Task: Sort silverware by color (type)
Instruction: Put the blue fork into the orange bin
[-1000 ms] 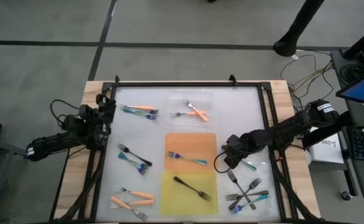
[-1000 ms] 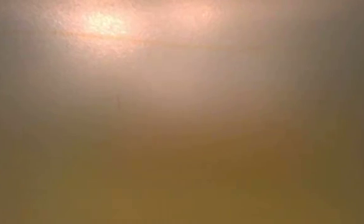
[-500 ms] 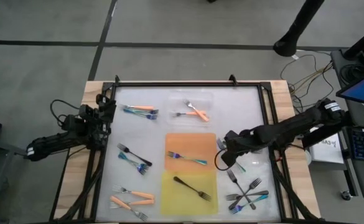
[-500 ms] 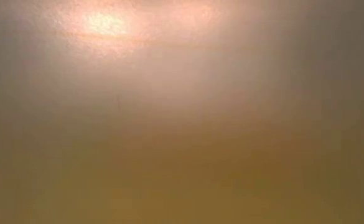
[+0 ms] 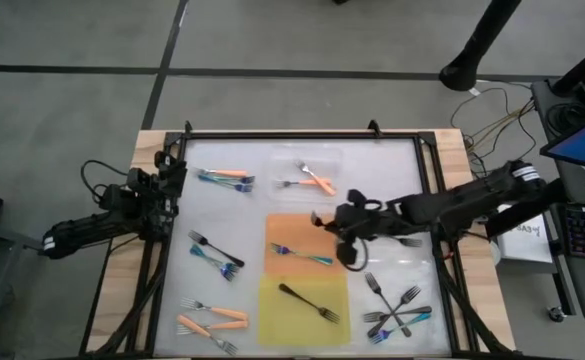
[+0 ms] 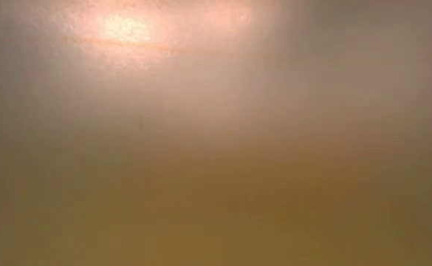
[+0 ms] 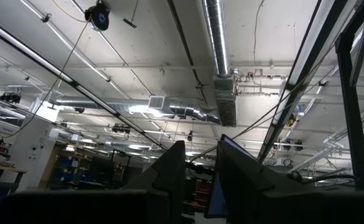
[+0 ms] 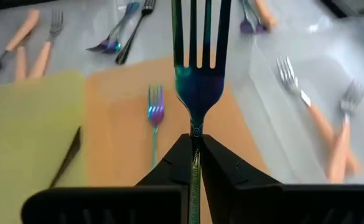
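My right gripper (image 5: 334,222) (image 8: 195,140) hovers over the right part of the orange tray (image 5: 284,231) (image 8: 119,99), shut on a fork with blue-teal tines (image 8: 198,81). A teal-handled fork (image 5: 300,254) (image 8: 154,118) lies flat in that tray. The yellow tray (image 5: 272,325) holds a black fork (image 5: 307,303). In the clear tray (image 5: 334,160), orange-handled forks (image 5: 314,181) (image 8: 322,127) lie flat. My left gripper (image 5: 171,178) (image 7: 201,162) waits at the table's left edge, pointing up, its fingers slightly apart. My right gripper pinches the fork at its thin neck (image 8: 196,127), just behind the tines, between the two fingers (image 8: 172,165). The fingers lie along the fork, coming level from the table's right, tines pointing left beyond the fingertips. The fork is lifted clear; the gripper hides its handle.
Loose forks lie in groups on the white mat: far left (image 5: 227,177), middle left (image 5: 217,255), near left (image 5: 212,320) and a crossed pile near right (image 5: 397,310). A black frame (image 5: 292,133) rims the table. The low view is a blur and shows nothing.
My right gripper has travelled from the right part of the mat toward the table's left and slightly toward the far edge, carrying the teal fork lifted, and now stands over the orange tray's right part. The left arm has kept still.
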You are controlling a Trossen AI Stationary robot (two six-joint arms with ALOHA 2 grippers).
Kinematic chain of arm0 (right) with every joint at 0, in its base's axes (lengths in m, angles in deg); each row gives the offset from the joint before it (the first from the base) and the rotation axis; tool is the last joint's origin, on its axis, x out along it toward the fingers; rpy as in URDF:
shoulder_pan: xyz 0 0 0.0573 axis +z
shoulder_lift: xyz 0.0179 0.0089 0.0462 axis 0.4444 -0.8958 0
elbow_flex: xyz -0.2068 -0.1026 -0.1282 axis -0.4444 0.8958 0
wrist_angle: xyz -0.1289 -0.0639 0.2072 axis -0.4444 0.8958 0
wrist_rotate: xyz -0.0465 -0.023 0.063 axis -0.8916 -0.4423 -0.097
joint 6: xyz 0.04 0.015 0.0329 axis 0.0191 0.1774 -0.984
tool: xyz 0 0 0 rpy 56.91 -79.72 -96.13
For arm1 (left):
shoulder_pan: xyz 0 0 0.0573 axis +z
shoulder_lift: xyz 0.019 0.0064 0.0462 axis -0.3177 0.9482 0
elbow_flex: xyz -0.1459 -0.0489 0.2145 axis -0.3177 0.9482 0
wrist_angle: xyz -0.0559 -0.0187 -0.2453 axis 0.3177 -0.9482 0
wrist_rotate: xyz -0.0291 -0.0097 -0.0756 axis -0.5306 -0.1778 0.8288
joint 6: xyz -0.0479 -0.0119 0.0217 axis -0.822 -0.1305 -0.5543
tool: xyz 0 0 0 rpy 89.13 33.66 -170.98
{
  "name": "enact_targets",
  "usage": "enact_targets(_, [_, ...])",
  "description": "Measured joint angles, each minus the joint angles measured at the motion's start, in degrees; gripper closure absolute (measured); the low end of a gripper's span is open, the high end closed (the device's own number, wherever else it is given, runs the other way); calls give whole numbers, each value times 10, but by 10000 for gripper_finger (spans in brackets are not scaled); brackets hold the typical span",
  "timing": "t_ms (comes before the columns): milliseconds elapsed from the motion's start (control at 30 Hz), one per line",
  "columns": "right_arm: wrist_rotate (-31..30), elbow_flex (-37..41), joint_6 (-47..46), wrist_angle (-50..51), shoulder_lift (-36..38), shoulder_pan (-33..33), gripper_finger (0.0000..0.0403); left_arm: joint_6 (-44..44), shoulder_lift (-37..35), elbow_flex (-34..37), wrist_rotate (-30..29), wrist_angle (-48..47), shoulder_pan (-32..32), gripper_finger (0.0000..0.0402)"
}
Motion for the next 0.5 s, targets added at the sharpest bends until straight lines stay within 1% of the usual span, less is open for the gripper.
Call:
enact_targets(100, [2,-12,32,-21,-52,-15,390,0,0,0,0,0,0,327])
enact_targets(200, [6,-27,38,-13,-105,-27,390,0,0,0,0,0,0,327])
enact_targets(267, [23,-45,38,2,-130,-33,390,0,0,0,0,0,0,327])
enact_targets(400, [74,-101,20,61,-160,-36,386,0,0,0,0,0,0,327])
enact_targets(500, [92,-133,19,86,-166,-36,369,0,0,0,0,0,0,327])
